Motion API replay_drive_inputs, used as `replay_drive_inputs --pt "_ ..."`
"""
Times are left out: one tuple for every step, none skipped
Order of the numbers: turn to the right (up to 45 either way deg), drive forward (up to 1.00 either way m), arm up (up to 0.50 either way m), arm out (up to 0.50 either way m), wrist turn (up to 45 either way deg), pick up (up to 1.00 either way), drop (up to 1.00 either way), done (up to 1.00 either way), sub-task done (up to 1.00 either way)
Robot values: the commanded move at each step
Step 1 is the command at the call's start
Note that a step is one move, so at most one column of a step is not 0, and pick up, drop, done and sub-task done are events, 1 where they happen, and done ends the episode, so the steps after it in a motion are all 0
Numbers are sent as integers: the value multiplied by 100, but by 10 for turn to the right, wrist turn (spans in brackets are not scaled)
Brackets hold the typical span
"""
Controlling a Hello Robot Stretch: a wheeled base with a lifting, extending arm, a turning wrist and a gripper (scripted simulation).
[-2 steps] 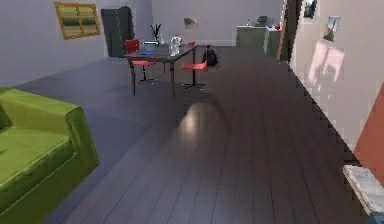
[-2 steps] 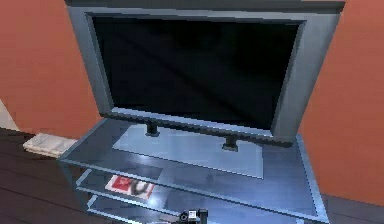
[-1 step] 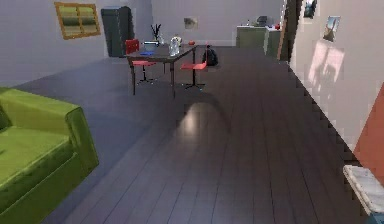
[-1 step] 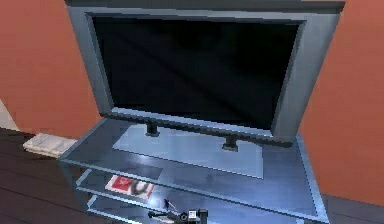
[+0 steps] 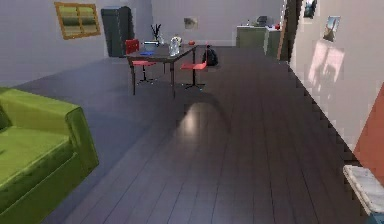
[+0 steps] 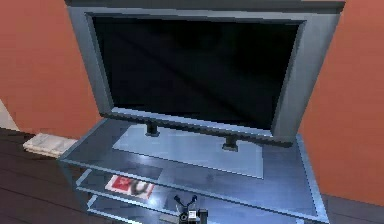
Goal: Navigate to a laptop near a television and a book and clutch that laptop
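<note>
A large dark-screened television (image 6: 195,70) stands on a glass stand (image 6: 280,175) against an orange wall. A red book (image 6: 130,186) lies on the stand's lower shelf. At the arm side view's bottom edge, a small dark gripper (image 6: 185,205) with thin fingers pokes up in front of that shelf. I cannot tell whether it holds anything. Far ahead in the forward view, a dining table (image 5: 165,58) carries a flat bluish thing (image 5: 150,46) and a pale thing (image 5: 175,44).
A green sofa (image 5: 40,150) takes up the forward view's lower left. Red chairs (image 5: 135,55) flank the table, with a dark cabinet (image 5: 116,30) behind. A white stack (image 6: 50,145) lies on the floor beside the stand. Dark open floor stretches ahead.
</note>
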Motion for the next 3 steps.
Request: replay_drive_inputs --pt "0 0 0 0 210 0 0 0 0" --pt "0 0 -30 0 0 0 0 0 0" --pt "0 0 0 0 0 100 0 0 0"
